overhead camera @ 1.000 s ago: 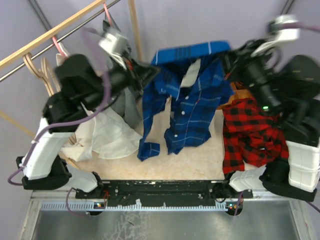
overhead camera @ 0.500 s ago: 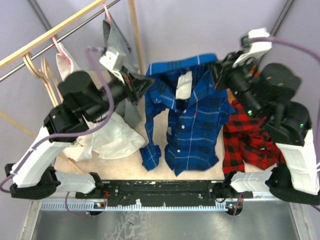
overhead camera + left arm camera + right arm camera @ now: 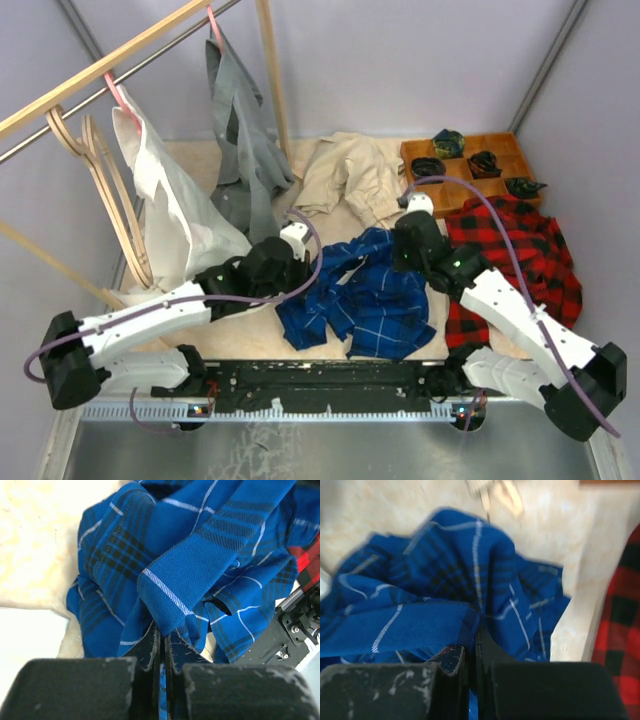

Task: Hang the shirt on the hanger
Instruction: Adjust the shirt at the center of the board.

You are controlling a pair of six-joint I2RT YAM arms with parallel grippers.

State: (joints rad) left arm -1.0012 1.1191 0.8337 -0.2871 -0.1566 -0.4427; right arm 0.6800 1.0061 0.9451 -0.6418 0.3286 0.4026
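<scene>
Royal-blue cotton crossed by thin white checks: a long-sleeved shirt (image 3: pixel 365 300) lies crumpled on the pale surface (image 3: pixel 35 545), between the two pairs of jaws. The left jaws are closed on one fold of it and the right jaws on another. Only the wrist views show these pinches. Only the overhead view shows two pale wooden hangers (image 3: pixel 118 215) on a rail, well left of the left jaws. One red-and-black plaid shirt (image 3: pixel 520 260) lies just right of the right jaws.
</scene>
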